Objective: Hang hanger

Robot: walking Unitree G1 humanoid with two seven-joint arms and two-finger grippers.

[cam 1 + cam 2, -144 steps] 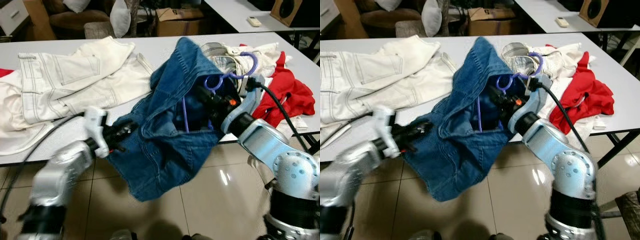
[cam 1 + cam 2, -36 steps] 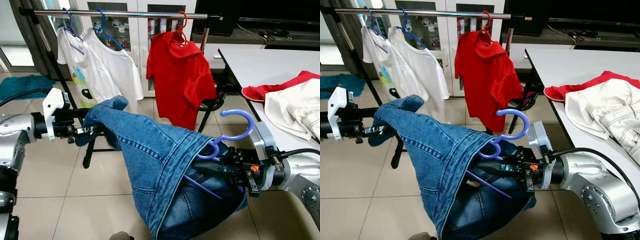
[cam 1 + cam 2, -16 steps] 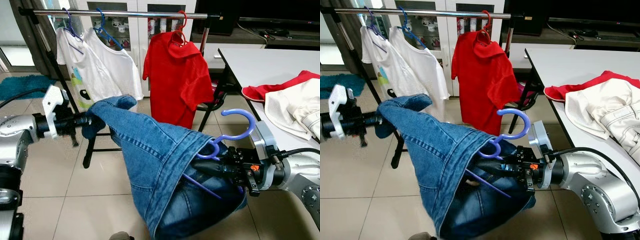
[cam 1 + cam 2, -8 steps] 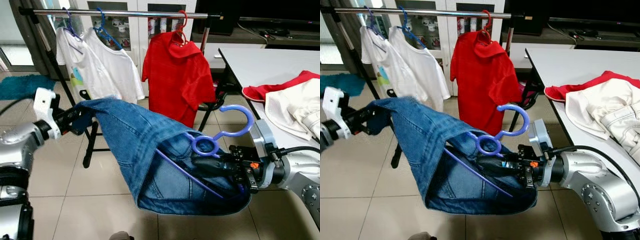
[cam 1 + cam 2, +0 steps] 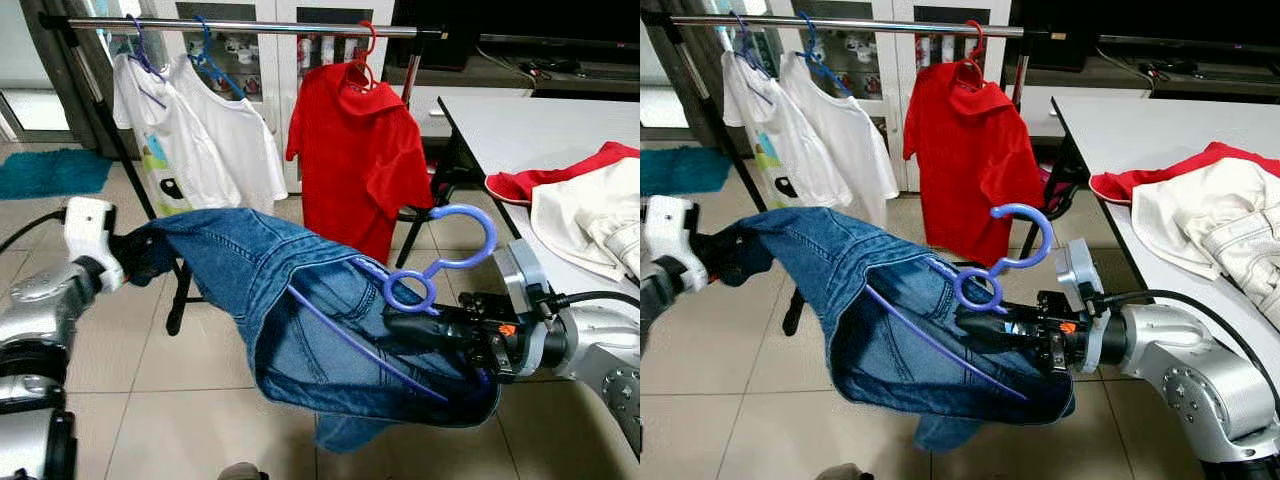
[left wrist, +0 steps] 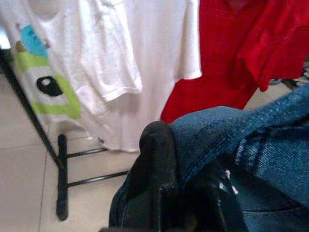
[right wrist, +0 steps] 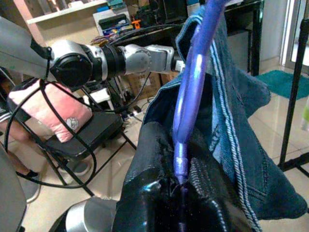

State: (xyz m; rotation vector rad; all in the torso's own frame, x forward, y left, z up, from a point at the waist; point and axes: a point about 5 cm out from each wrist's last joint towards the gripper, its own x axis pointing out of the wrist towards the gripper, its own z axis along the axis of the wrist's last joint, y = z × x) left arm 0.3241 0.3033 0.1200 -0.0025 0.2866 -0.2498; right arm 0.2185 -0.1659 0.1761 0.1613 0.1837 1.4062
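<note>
A purple hanger [image 5: 452,263] sits inside a blue denim garment [image 5: 300,300], its hook upright above the cloth. My right gripper [image 5: 400,325] is shut on the hanger's neck; the right wrist view shows the purple hanger [image 7: 193,87] rising from between the black fingers [image 7: 145,198]. My left gripper [image 5: 140,262] is shut on the far end of the denim and holds it out to the left; its fingers [image 6: 157,159] pinch the cloth [image 6: 251,145]. The clothes rail [image 5: 250,27] runs across the top, well above the hook.
On the rail hang two white T-shirts [image 5: 210,140] on blue hangers and a red shirt [image 5: 355,150] on a red hanger. A white table [image 5: 520,120] stands on the right with red and cream clothes [image 5: 590,210]. The rail's black stand [image 5: 180,300] rests on a tiled floor.
My left gripper has drawn its end of the denim further left and lower. The garment now hangs stretched open, showing the hanger's bar. The hook stands about as high as before.
</note>
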